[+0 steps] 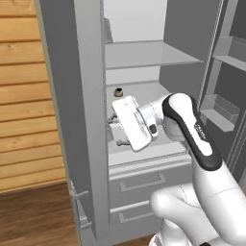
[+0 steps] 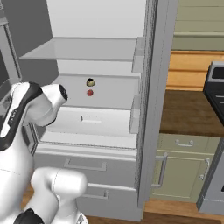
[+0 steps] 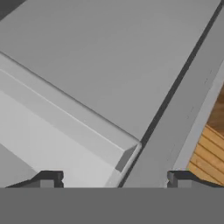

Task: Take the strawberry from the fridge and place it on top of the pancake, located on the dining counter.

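The fridge (image 1: pixel 144 54) stands open in front of me, with pale shelves inside. On its middle shelf lies the strawberry (image 2: pixel 89 92), a tiny red berry, just in front of a small brownish-yellow object with a dark top (image 2: pixel 90 82). My gripper (image 1: pixel 114 130) hangs low over the shelf below that one, left of the berry and pointing toward the fridge's left side. Seen from the hand, the gripper (image 3: pixel 113 179) is open, its fingertips (image 3: pixel 48 178) far apart with nothing between them, facing a shelf edge and a grey inner wall. The pancake and the dining counter are out of view.
The fridge's left door (image 1: pixel 72 96) and right door with its bins (image 1: pixel 226 110) flank the arm. Two drawers (image 1: pixel 144 182) close the fridge's bottom. To the right are a wooden counter (image 2: pixel 188 111), pale green cabinets (image 2: pixel 183 168) and a stove (image 2: pixel 216 83).
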Tool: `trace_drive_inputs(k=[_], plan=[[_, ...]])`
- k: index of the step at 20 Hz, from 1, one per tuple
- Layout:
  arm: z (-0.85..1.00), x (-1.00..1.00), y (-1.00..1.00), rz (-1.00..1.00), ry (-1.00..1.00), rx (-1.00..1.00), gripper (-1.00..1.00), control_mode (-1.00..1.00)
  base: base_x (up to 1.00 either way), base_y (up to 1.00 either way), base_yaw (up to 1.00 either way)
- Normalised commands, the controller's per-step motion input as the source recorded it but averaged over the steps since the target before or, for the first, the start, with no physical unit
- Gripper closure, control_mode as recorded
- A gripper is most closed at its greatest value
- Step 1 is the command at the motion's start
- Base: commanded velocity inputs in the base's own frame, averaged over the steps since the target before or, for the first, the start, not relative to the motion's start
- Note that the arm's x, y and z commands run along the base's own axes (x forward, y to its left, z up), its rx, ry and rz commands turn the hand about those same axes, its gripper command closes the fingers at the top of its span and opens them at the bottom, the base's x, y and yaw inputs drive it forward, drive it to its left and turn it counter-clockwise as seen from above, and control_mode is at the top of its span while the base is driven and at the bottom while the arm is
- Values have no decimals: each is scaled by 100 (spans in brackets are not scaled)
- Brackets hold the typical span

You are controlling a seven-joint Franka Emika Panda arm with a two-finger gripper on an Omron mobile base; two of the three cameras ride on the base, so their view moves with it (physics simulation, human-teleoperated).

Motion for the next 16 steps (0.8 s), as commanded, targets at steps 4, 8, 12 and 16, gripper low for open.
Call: trace_drive_inputs(k=[4, 8, 12, 16], plan=[[0, -35, 58, -4, 0, -1, -100, -100, 0, 0, 0], [5, -14, 3, 0, 0, 0, -100, -100, 0, 0, 0], [6, 0, -11, 0, 1, -3, -100, -100, 0, 0, 0], [0, 18, -79, 1, 3, -12, -100, -100, 0, 0, 0]])
